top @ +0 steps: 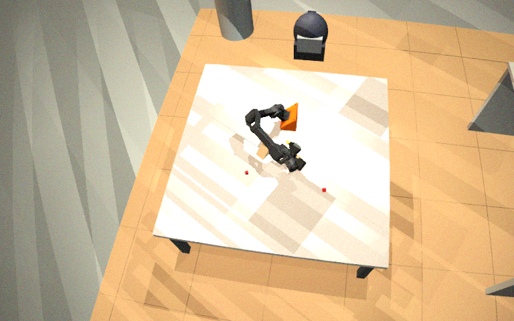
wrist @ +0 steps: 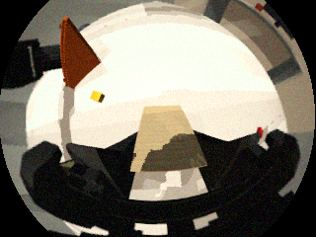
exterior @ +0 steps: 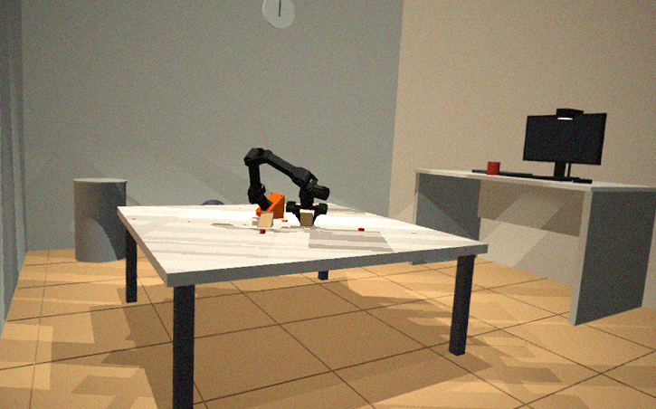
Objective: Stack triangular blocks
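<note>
One tan triangular block (exterior: 306,220) (wrist: 164,118) is between the fingers of my gripper (top: 294,156) (exterior: 306,215) (wrist: 164,132), which is shut on it. In the wrist view its face narrows toward the far end, and its lower part is in shadow. It is at or very near the table top (top: 227,223) (exterior: 223,266); any small gap cannot be made out. The other tan triangular block (top: 262,152) (exterior: 266,220) stands on the table to the left of the gripper in the top and exterior views, apart from the held block. The arm partly hides it from above.
An orange wedge (top: 292,120) (exterior: 276,205) (wrist: 75,56) stands beside the arm's base. A small yellow cube (top: 287,142) (exterior: 284,220) (wrist: 97,96) lies between it and the gripper. Red cubes lie at the left (top: 246,172) (exterior: 262,231) and at the right (top: 324,190) (exterior: 361,229).
</note>
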